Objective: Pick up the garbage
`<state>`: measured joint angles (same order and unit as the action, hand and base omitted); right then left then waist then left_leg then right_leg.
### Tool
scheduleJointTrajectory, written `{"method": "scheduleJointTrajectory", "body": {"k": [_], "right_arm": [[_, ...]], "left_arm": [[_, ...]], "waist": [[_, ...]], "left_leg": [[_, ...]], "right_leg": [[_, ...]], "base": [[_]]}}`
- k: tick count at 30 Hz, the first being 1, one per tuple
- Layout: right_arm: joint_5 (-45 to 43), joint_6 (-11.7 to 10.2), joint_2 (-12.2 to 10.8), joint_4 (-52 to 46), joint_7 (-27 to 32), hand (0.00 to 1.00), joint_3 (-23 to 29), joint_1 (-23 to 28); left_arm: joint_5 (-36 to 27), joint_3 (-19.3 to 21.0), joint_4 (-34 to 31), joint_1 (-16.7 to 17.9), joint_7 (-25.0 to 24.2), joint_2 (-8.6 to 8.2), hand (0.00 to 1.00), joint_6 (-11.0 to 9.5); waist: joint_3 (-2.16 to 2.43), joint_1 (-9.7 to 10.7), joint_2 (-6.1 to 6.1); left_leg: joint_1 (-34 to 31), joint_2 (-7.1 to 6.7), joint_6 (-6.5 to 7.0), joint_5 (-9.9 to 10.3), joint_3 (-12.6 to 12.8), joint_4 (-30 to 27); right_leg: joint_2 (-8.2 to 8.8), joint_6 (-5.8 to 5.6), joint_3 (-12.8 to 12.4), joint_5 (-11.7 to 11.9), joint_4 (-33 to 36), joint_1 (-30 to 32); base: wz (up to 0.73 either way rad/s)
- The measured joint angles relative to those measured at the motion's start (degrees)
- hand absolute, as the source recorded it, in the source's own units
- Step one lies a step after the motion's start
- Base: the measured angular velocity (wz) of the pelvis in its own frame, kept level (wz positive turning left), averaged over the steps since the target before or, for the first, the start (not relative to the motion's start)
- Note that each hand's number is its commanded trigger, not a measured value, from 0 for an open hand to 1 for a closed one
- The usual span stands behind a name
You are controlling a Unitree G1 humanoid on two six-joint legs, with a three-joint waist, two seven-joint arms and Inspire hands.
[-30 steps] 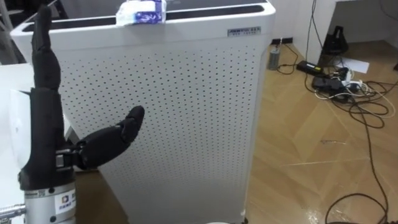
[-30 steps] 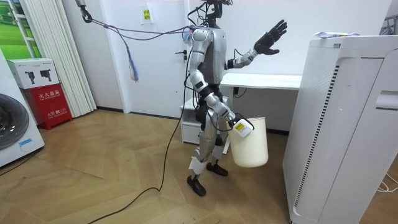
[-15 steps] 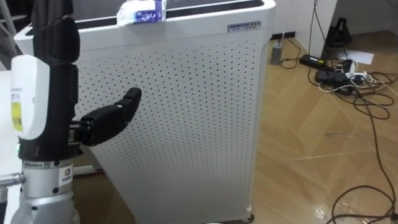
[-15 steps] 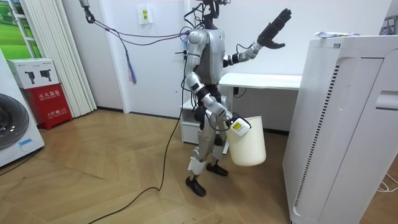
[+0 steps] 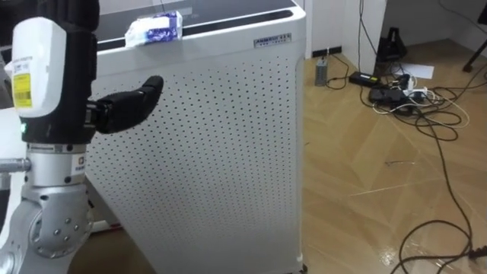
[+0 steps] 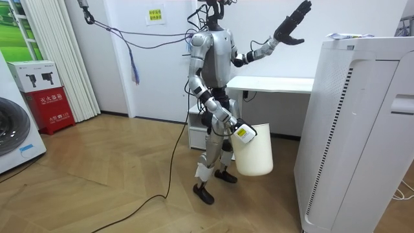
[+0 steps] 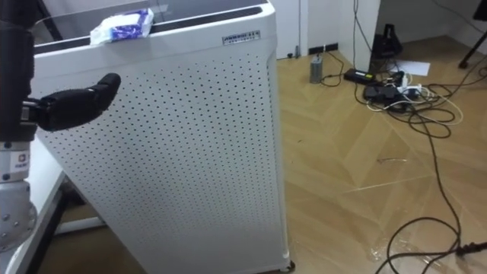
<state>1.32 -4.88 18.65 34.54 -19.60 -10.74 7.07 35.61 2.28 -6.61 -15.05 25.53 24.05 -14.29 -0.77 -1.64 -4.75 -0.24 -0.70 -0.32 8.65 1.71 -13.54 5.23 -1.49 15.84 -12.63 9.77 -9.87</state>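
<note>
Item: garbage [image 5: 154,29] — small crumpled blue-and-white wrapper, lying on top of the white perforated cabinet [image 5: 221,144] near the front edge, at 11 o'clock in the left eye view.
L hand: left hand [image 5: 80,68] is hanging raised before the cabinet's face, fingers straight, thumb sticking out toward 2 o'clock, holding nothing. The wrapper is sitting at approx. 1 o'clock from it, apart.
R hand: right hand [image 6: 240,131] is hanging low at the rim of a white bucket [image 6: 255,155], prob. the drop-off. Whether it is clamping the rim: cannot tell.
Handling (est.): looking v. light, soft and crinkly, prob. collapsing under a pinch and sliding on the smooth top if nudged. Not fragile.
Grasp pt (est.): coming from above, thumb vs. fingers across the bunched middle — not pushing toward 12 o'clock, where the dark top slot [image 5: 228,17] is lying.
</note>
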Motion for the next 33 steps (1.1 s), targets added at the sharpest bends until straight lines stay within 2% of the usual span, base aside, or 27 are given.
{"method": "scheduleJointTrajectory", "body": {"k": [3, 6, 8, 13, 17, 19, 25, 33], "right_arm": [[-1.1, 0.0, 0.3, 0.0, 0.0, 1.00, 0.2, 0.0], [-2.2, 0.0, 0.3, 0.0, -0.1, 1.00, 0.5, 0.0], [-3.8, 0.4, 0.6, 0.0, -0.7, 1.00, 0.7, 0.0], [-4.2, 2.1, 0.6, 0.0, -1.6, 1.00, 0.7, 0.0], [-4.4, 3.8, 0.7, 0.0, -1.7, 1.00, 0.7, 0.0], [-4.3, 3.8, 0.7, 0.0, -1.5, 1.00, 0.7, 0.0], [-4.3, 4.6, 0.6, 0.0, 0.3, 1.00, 0.7, -0.1], [-4.3, 5.1, 0.8, 0.0, 0.8, 1.00, 0.7, -0.1]], "left_arm": [[0.3, 0.0, 2.4, -2.0, -0.1, 0.25, 0.00, 0.4], [0.4, 0.0, 5.1, -3.4, -0.6, 1.95, 0.00, 1.4], [0.3, 0.0, 6.1, -3.6, -1.5, 2.65, 0.00, 2.3], [0.3, -0.1, 7.7, -4.2, -3.9, 3.52, 0.00, 4.0], [0.3, -0.1, 10.2, -6.0, -5.3, 3.83, 0.00, 6.9], [0.3, -0.1, 11.1, -6.2, -5.7, 3.88, 0.00, 7.5], [1.3, -0.2, 13.6, -6.2, -8.4, 3.88, 0.00, 10.1], [1.2, -0.2, 18.8, -6.8, -11.0, 4.02, 0.00, 11.7]], "waist": [[-0.02, 0.0, -0.20], [-0.21, 0.1, -1.01], [-0.11, 0.0, -1.74], [-0.14, 0.2, -1.75], [-0.13, 0.0, -1.76], [-0.13, 0.1, -1.76], [-0.11, 0.0, -1.78], [-0.10, 0.0, -1.76]], "left_leg": [[-0.1, 0.02, 0.05, 0.0, 0.1, -0.1], [-0.1, 0.03, 0.08, 0.1, 0.3, 0.0], [-0.1, 0.04, 0.09, 0.1, 0.9, 0.2], [-0.3, -0.03, 0.17, 0.1, 1.3, 0.3], [-0.3, -0.05, 0.26, 0.1, 1.9, 0.3], [-0.3, -0.01, 0.40, 0.1, 3.0, 0.4], [-0.3, -0.15, 0.65, 0.1, 3.3, 0.8], [0.0, -0.13, 0.74, 0.1, 4.2, 0.9]], "right_leg": [[-0.01, -0.02, -0.1, 0.0, 0.0, 0.0], [0.01, -0.04, -0.4, 0.0, 0.0, 0.2], [0.06, -0.12, -1.3, 0.1, 0.1, 0.6], [0.16, -0.19, -1.6, 0.1, 0.1, 0.7], [0.26, -0.23, -1.6, 0.2, 0.0, 0.8], [0.38, -0.28, -1.7, 0.2, 0.0, 0.8], [0.60, -0.56, -1.8, 0.3, 0.0, 1.1], [0.70, -0.58, -2.7, 0.4, 0.0, 1.1]], "base": [[0.00], [-0.06], [-0.13], [0.00], [0.02], [0.00], [0.00], [-0.03]]}}
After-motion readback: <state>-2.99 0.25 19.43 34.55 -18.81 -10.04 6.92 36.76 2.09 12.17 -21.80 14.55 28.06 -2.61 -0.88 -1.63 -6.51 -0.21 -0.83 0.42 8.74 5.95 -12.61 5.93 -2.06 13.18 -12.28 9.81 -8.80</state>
